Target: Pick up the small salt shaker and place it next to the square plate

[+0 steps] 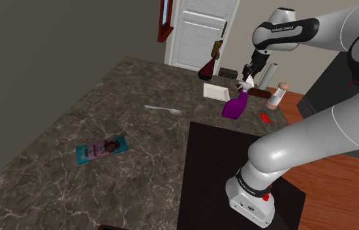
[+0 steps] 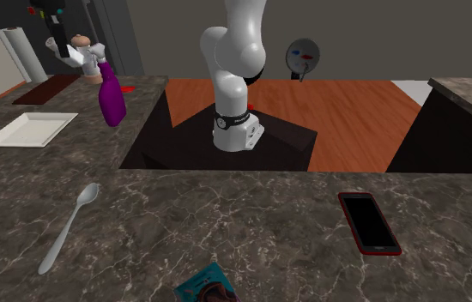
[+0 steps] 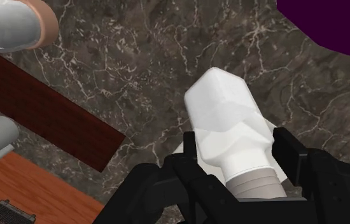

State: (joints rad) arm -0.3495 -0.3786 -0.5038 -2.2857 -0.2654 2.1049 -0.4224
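At the second exterior view's far left lies the square plate (image 2: 28, 129). To its right and higher, my gripper (image 3: 238, 145) holds the small salt shaker (image 3: 223, 111) above the counter (image 2: 226, 223), near the purple bottle (image 2: 111, 99). Both fingers (image 3: 289, 153) clasp its narrower lower part. I judge it light, stiff and smooth, so it may slip; this narrow waist seems the right place to grip.

Arm upper link (image 1: 288, 29), dark band, far right: white lettering "FRANKA EMIKA". Arm base collar (image 2: 232, 122), dark ring above stand (image 2: 226, 146): small white lettering, too small to read. Snack bar, near left on marble counter (image 1: 61, 111): wrapper print, illegible.
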